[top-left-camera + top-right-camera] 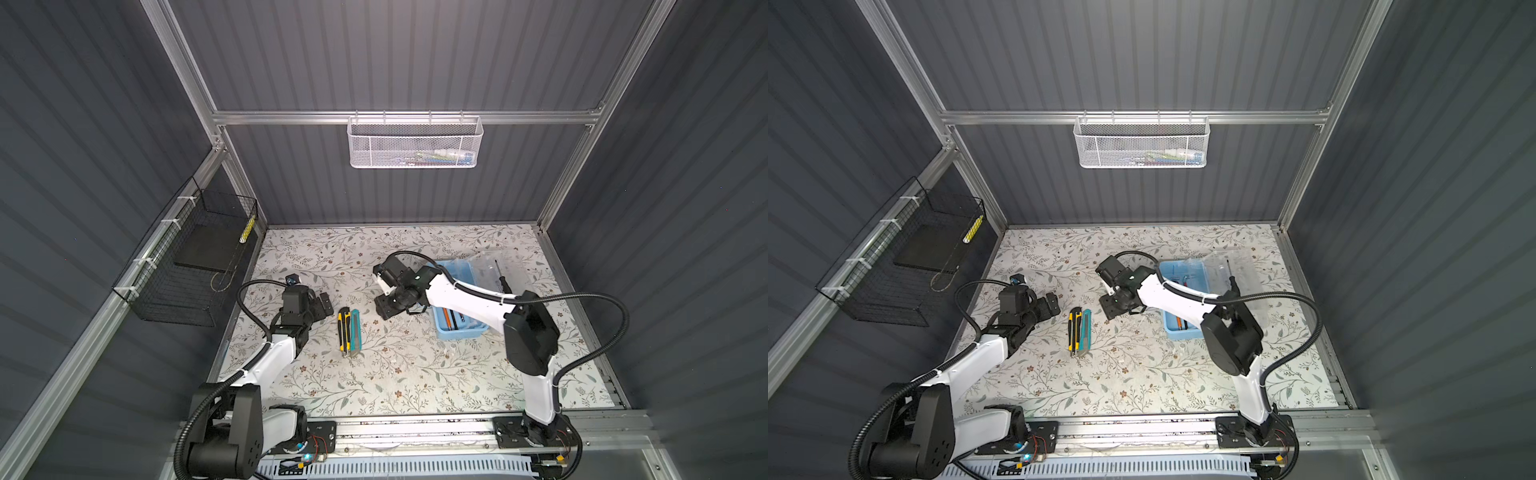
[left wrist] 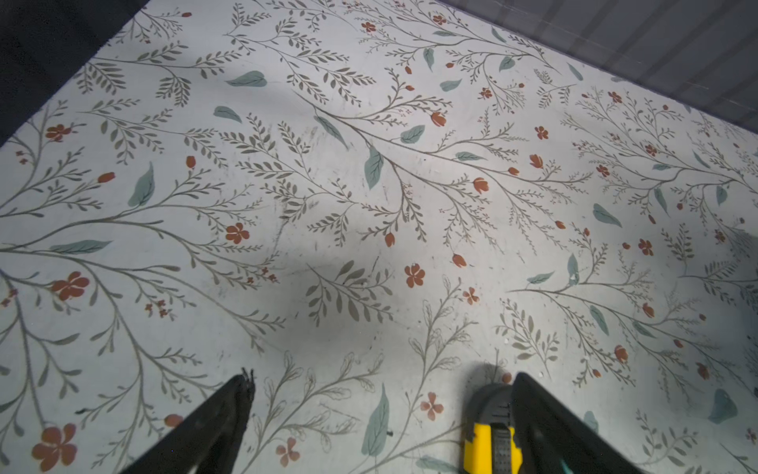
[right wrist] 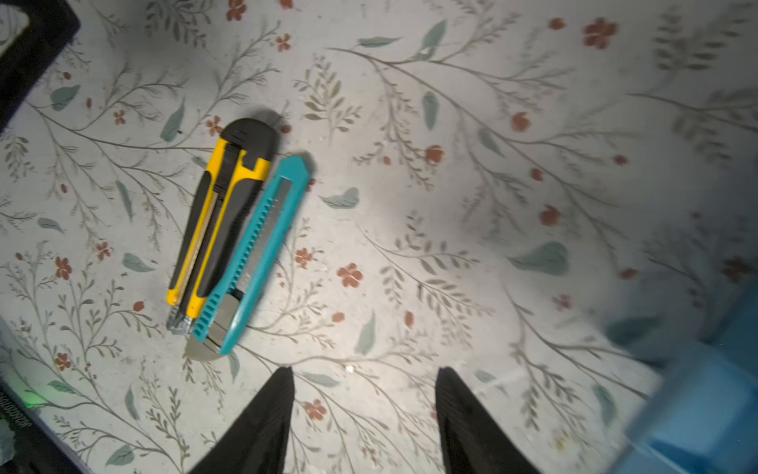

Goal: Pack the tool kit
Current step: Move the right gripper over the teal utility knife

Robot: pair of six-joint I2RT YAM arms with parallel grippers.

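Trouble looked likeliest at the two knives: the yellow knife (image 3: 223, 217) and the teal knife (image 3: 254, 254) lay touching, side by side, near the middle of the desk (image 1: 415, 374), so jaws closing on one could drag or flip the other. The left gripper (image 2: 381, 381) stood wide open and empty, one jaw just beside the yellow knife's black end. The right gripper (image 3: 366, 371) hung partly open, holding nothing, over bare desk between the knives and the tool kit (image 1: 459, 331). That box sat open toward the desk's right edge, clear lid (image 1: 498, 266) thrown back, tools (image 1: 451, 320) already inside, the right arm (image 1: 469, 293) crossing above it; a careless swing might clip its rim.
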